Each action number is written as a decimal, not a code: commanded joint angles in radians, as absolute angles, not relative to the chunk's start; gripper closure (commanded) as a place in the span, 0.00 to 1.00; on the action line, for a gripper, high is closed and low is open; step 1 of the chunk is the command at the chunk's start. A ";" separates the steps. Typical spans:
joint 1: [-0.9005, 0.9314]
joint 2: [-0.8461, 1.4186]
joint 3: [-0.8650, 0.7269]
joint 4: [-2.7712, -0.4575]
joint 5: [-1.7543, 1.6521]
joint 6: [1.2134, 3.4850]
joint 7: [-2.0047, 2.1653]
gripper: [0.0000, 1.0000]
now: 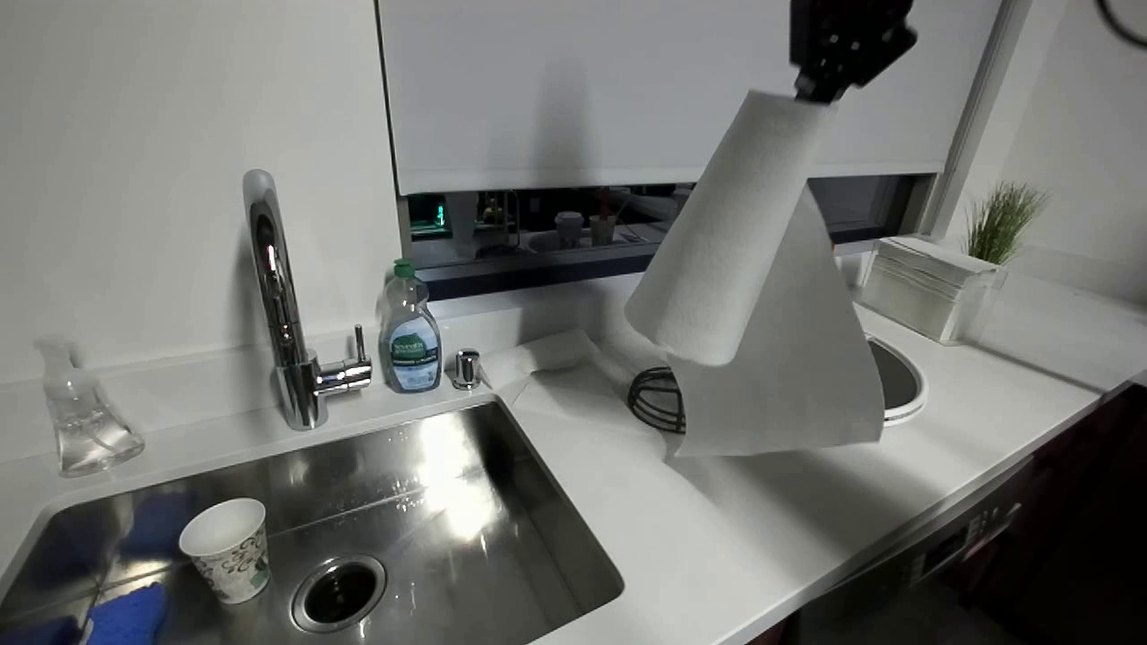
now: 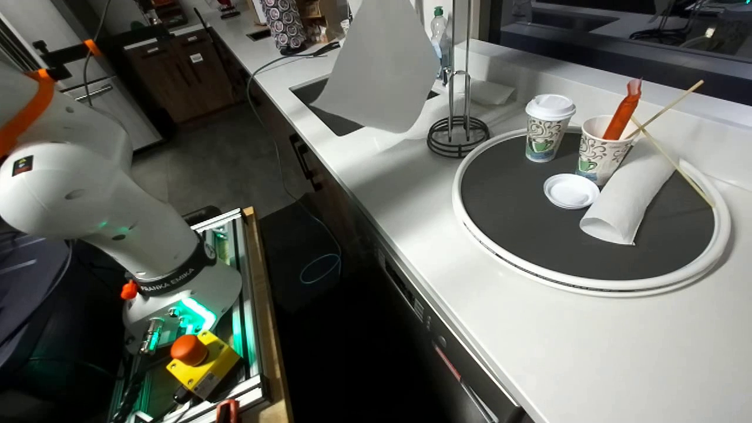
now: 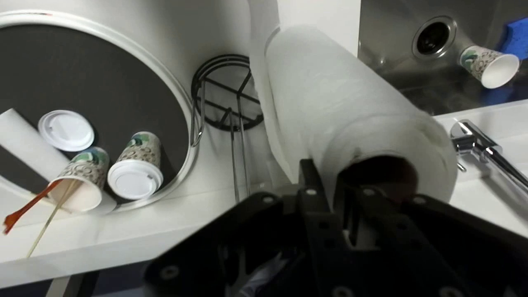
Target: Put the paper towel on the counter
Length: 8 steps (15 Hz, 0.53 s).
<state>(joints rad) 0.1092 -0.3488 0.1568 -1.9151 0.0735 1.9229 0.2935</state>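
The paper towel [image 1: 726, 242] hangs in the air over the counter [image 1: 663, 528], beside the sink [image 1: 466, 555]. The jaws are clamped on the wall of its upper end, so it lies below them — its long axis tilted, the lower end leaning toward the sink. In my judgement, lowering it upright must first correct this tilt. At the back of the sink, the soap bottle [image 1: 414, 349] seems to read "Seventh Generation" — smaller print I cannot tell. The arm [image 2: 147, 205], near its base, carries "FRANKA EMIKA".

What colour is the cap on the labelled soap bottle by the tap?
The cap is green, and it shows best in an exterior view.
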 commanded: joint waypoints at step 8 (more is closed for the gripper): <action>0.048 -0.353 0.143 -1.651 0.019 1.815 0.326 0.97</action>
